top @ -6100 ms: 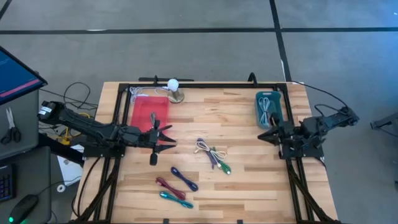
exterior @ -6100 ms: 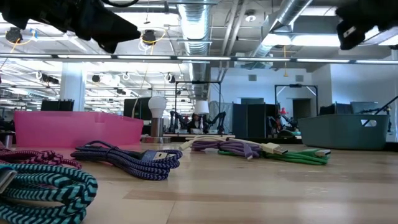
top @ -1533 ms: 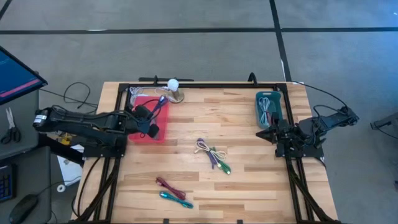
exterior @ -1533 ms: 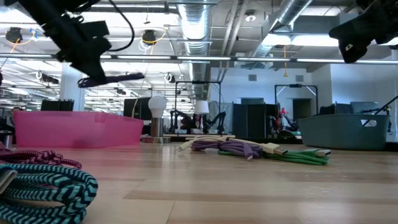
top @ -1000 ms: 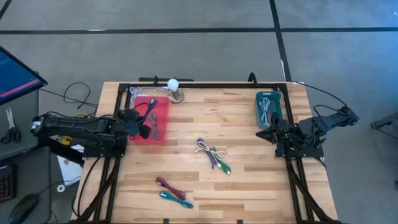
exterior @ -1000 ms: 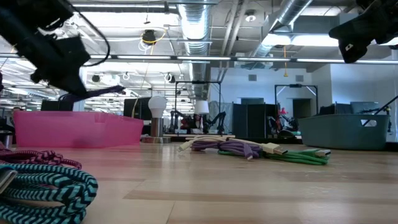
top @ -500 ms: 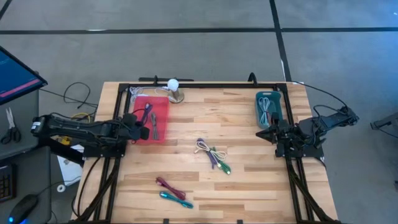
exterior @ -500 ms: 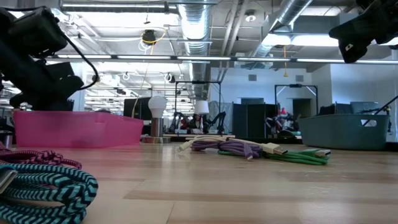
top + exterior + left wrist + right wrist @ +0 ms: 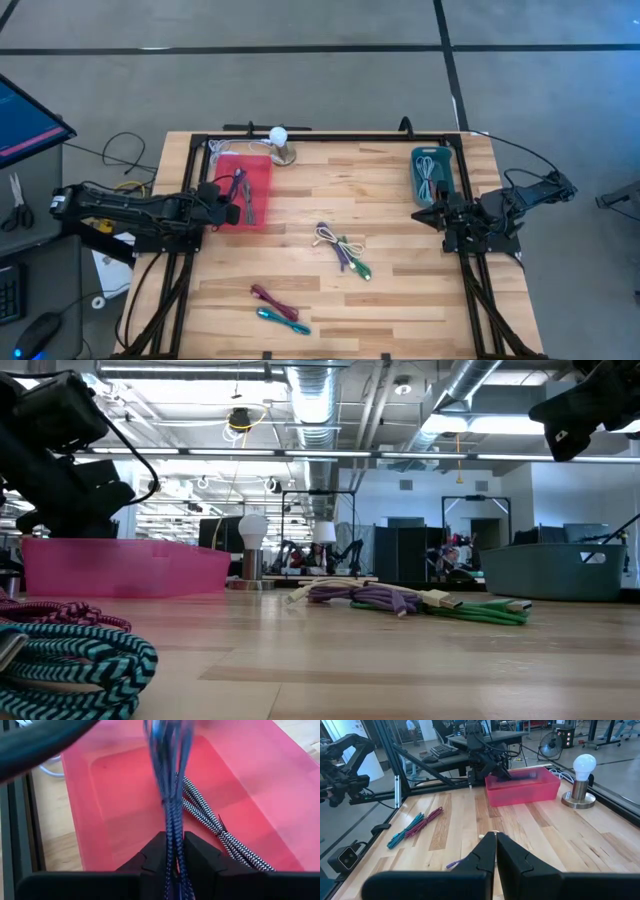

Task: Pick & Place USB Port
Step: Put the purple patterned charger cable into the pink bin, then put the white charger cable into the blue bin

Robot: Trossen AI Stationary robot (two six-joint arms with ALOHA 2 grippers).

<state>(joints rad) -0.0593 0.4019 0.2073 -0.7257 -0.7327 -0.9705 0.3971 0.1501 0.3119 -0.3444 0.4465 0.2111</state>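
Note:
My left gripper (image 9: 224,201) is over the left part of the pink bin (image 9: 255,200), shut on a blue braided USB cable (image 9: 170,780) bundled in several strands. A black-and-white braided cable (image 9: 220,832) lies on the bin's floor. In the low view the left arm (image 9: 60,470) stands just above the bin's wall (image 9: 125,565). My right gripper (image 9: 424,214) waits shut near the table's right edge, beside the grey-blue bin (image 9: 432,175). My left gripper pinches the blue cable bundle (image 9: 171,847) between its two fingers, several strands together. The fingers come from the table's left, slanting down into the pink bin, and lie along the bundle. The cable's free length (image 9: 238,183) reaches out ahead over the bin; whether it rests on the floor I cannot tell.
A purple, cream and green cable bunch (image 9: 340,248) lies mid-table. A maroon cable (image 9: 268,297) and a teal one (image 9: 283,320) lie near the near edge. A light bulb on a stand (image 9: 279,140) is beside the pink bin's far corner. A white cable sits in the grey-blue bin.
My left gripper has come down over the pink bin and drawn slightly toward the table's left, still shut on the blue cable. The cable, which stuck out above the bin's wall in the low view, has sunk behind it. For the last half second it has kept still.

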